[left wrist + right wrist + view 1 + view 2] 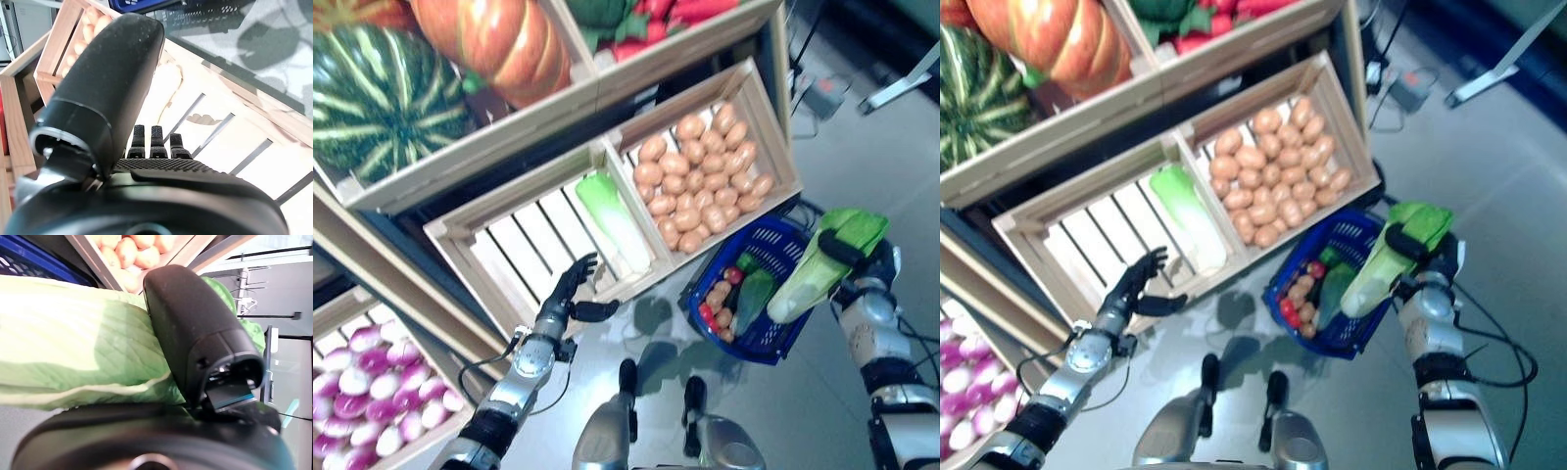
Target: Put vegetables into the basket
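My right hand [862, 262] is shut on a long green-and-white cabbage [818, 264], holding it tilted over the right rim of the blue basket [773, 343]. Its thumb [195, 328] presses across the leaves [73, 357]. The basket sits on the floor and holds a cucumber [754, 297], small red vegetables [708, 313] and potatoes. A second cabbage [612, 220] lies in the slatted wooden crate [499, 259]. My left hand [570, 289] hovers open at that crate's front edge, left of the cabbage, holding nothing; its fingers [154, 142] point at the slats.
A crate of potatoes [705, 176] stands beside the slatted crate, right behind the basket. On the upper shelf lie a watermelon [377, 98], a pumpkin [499, 44] and red and green vegetables [636, 20]. A crate of purple-white turnips [372, 392] is at lower left.
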Controlling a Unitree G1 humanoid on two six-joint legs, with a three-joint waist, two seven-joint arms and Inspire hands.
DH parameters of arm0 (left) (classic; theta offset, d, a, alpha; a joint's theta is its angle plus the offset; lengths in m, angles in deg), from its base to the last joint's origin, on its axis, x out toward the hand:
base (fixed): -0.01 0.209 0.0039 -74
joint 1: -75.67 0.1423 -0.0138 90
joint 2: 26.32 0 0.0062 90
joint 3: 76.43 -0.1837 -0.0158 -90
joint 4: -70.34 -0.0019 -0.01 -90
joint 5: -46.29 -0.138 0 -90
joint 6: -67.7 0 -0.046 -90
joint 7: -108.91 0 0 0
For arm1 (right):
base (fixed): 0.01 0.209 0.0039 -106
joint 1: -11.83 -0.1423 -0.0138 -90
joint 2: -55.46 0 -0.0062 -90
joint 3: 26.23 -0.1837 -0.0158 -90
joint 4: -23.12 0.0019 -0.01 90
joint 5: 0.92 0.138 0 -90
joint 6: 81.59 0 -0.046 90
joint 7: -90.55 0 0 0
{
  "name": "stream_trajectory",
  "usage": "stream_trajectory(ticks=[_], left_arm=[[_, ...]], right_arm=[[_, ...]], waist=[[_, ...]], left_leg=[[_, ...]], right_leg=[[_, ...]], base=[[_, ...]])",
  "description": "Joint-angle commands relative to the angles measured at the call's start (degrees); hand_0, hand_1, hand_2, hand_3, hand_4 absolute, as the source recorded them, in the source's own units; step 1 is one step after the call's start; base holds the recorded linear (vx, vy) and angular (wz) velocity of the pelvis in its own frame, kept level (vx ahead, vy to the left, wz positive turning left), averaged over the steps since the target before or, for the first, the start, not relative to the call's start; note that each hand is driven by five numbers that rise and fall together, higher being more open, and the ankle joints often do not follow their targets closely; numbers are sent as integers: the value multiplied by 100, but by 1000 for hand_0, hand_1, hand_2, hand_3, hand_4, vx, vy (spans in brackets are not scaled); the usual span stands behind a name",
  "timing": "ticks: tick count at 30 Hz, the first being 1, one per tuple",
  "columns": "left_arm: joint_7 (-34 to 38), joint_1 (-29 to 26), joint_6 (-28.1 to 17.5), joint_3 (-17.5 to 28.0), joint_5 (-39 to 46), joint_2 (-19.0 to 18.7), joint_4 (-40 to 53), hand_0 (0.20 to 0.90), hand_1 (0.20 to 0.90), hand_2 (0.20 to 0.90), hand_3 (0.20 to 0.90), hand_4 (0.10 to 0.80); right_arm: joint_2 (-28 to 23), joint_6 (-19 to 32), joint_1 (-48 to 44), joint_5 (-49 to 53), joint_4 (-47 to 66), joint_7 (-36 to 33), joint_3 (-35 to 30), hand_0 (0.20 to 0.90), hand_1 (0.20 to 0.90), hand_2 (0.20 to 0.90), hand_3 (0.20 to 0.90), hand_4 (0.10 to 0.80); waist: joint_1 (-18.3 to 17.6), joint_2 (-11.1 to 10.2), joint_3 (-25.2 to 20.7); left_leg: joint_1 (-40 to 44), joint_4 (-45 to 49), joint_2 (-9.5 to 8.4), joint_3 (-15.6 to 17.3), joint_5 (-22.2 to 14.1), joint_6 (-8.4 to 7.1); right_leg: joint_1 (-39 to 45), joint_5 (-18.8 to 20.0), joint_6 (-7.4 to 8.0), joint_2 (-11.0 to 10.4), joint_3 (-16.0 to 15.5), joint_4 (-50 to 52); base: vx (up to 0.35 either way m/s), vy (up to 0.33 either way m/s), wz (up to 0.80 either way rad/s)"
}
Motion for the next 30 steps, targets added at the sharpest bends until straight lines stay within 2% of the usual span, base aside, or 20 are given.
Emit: stream_trajectory(ticks=[1, 7, 11, 17, 20, 21, 30], left_arm=[[283, -100, -787, -65, 84, -141, 625, 900, 900, 900, 900, 800], [548, -356, -946, -188, 131, -156, 882, 900, 900, 900, 900, 800], [624, -385, -949, -231, 153, -204, 1072, 900, 900, 900, 900, 800], [725, -371, -1327, -193, 273, -254, 1328, 900, 900, 900, 900, 800], [808, -381, -1445, -206, 44, -279, 1550, 900, 900, 900, 900, 800], [820, -383, -1436, -218, 25, -280, 1589, 900, 900, 900, 900, 800], [931, -361, -1397, -271, 64, -374, 1745, 900, 900, 900, 900, 800]], right_arm=[[-867, 829, -322, 65, 230, -373, -17, 300, 300, 300, 300, 400], [-1128, 821, -945, -14, -138, -551, 81, 300, 300, 300, 300, 400], [-1201, 763, -1058, 167, -227, -600, 14, 300, 300, 300, 300, 400], [-1215, 902, -1159, 534, -360, -149, -134, 300, 300, 300, 300, 400], [-1243, 1033, -1244, 544, -320, 109, -159, 300, 300, 300, 300, 400], [-1256, 1087, -1266, 568, -313, 171, -162, 900, 900, 900, 900, 800], [-1253, 1183, -1492, 621, -214, 541, -88, 900, 900, 900, 900, 800]], waist=[[22, -26, -220], [-59, 162, 46], [-97, 204, 99], [-106, 281, 174], [-108, 314, 171], [-110, 319, 166], [-93, 346, 172]], left_leg=[[-472, 1479, -144, -38, -1098, -18], [-1530, 2837, -205, -8, -1561, 85], [-1959, 3513, -188, 34, -1842, 192], [-2479, 4291, -204, 61, -2117, 314], [-2668, 4543, -229, 98, -2210, 340], [-2698, 4571, -234, 106, -2221, 347], [-2968, 4898, -258, 142, -2296, 389]], right_leg=[[-565, -709, -557, -179, -223, 1463], [-1660, -1165, -666, -468, -328, 3025], [-2129, -1396, -724, -603, -270, 3763], [-2688, -1650, -787, -797, -255, 4622], [-2930, -1746, -796, -863, -217, 4939], [-2980, -1758, -797, -865, -190, 4983], [-3345, -1861, -807, -925, -76, 5418]], base=[[-80, -9, 9], [-134, 29, 7], [-55, 29, 2], [-17, 6, -1], [3, 5, -2], [0, 0, 0], [0, 0, 0]])
